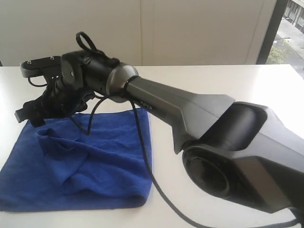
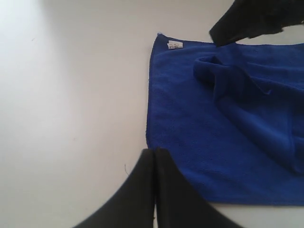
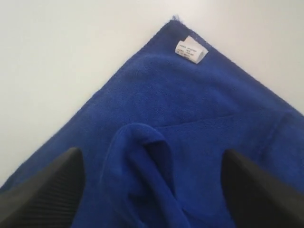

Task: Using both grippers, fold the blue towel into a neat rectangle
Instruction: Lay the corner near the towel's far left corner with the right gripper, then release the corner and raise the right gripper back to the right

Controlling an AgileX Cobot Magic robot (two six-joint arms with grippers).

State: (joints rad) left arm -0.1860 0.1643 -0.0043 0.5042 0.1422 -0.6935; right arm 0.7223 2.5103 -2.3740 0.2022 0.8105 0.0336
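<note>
The left claw (image 2: 155,159), its jaws pressed together on nothing, hangs over the bare white table (image 1: 223,80) just beside one edge of the blue towel (image 1: 90,166). The towel lies on the near left part of the table, flat along its edges, with a rumpled ridge of cloth across its middle. Over the towel's far left corner, near the white tag (image 3: 191,49), the right claw (image 3: 152,161) stands spread wide above the ridge. Its grey arm (image 1: 190,104) stretches away to the right.
</note>
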